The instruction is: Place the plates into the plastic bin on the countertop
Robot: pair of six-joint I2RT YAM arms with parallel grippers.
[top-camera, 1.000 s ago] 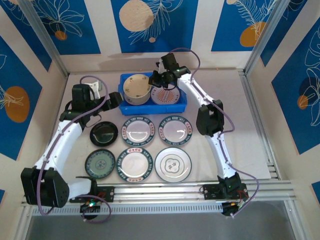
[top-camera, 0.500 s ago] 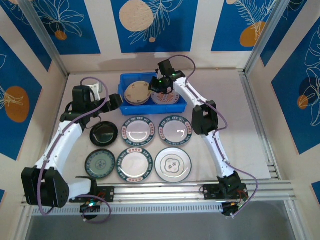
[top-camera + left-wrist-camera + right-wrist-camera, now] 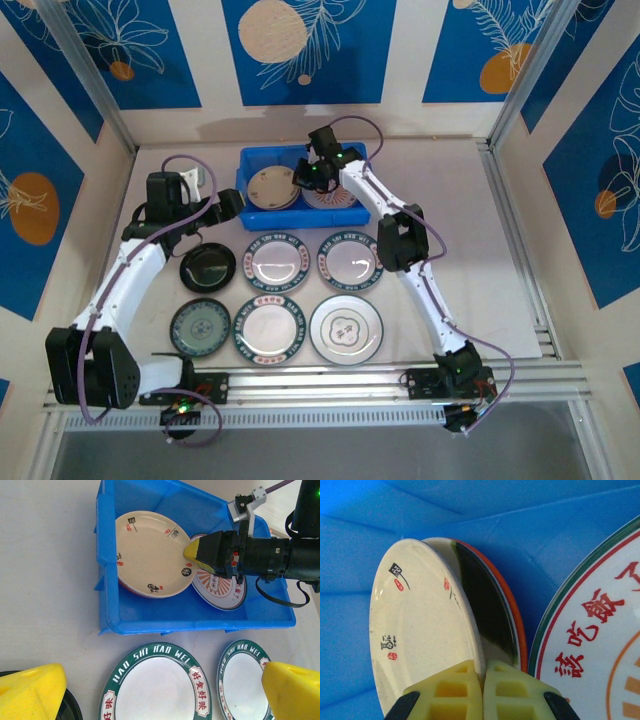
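Countertop [image 3: 470,200] with six plates [image 3: 280,262], one bin [image 3: 106,555]; left jaws apart, right jaws clamped on cream plate [image 3: 150,555]

In the right wrist view, plates [image 3: 487,615] stacked behind the cream round plate [image 3: 420,630] show only rim slivers; the right edge crops a red-lettered white plate [image 3: 600,630].

top external: overhead, far, whole scene | left wrist: looking down, mid-range | right wrist: close-up | shared: plastic bin [image 3: 242,170]

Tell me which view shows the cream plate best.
The left wrist view: the cream plate appears nearly whole inside the blue bin. The right wrist view crops it; the top view shows it small.
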